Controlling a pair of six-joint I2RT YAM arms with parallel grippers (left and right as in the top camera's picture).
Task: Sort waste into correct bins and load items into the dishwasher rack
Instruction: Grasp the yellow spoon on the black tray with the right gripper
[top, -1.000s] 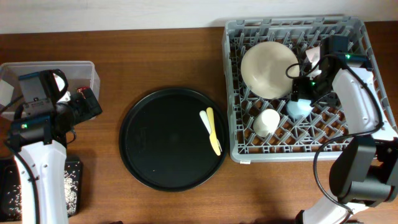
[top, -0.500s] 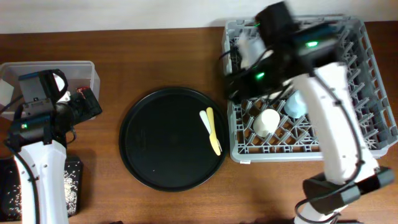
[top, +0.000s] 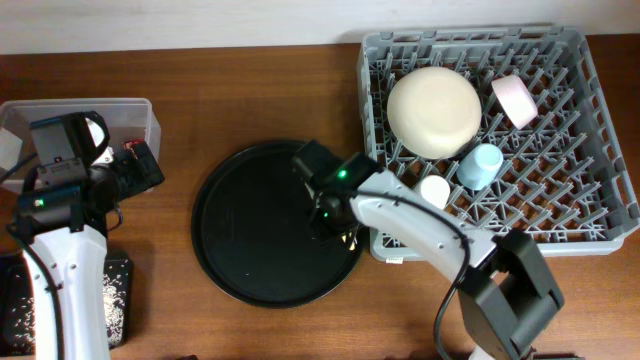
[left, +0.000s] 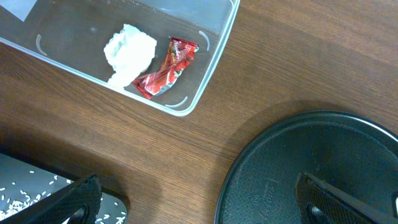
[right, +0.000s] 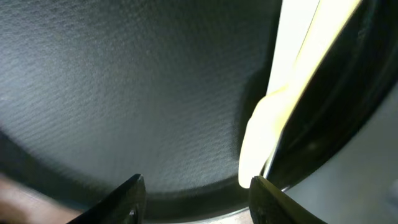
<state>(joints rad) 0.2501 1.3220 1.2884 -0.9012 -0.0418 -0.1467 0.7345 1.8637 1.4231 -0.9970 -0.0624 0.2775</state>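
Cutlery (right: 292, 93) lay at the right edge of the round black tray (right: 124, 93). Its pale rounded end sat just beside one finger of our right claw (right: 196, 190), which hung low over the tray, jaws partly apart and nothing between them.

We judged the risk to be here. The piece sat off-centre in the gap, so closing could nip only its tip. The thin plastic might then skid on the tray or wedge against the raised rim. It looked like two overlapping pieces, so one might drop.

Further right, the rack (top: 460, 36) held the cream bowl (top: 433, 110), pink cup (top: 515, 100), white cup (top: 434, 190) and blue cup (top: 481, 165).

Far left, our left claw (left: 208, 199) hung wide and empty near the clear tub (left: 214, 68), which held the paper wad (left: 129, 53) and red wrapper (left: 166, 67).
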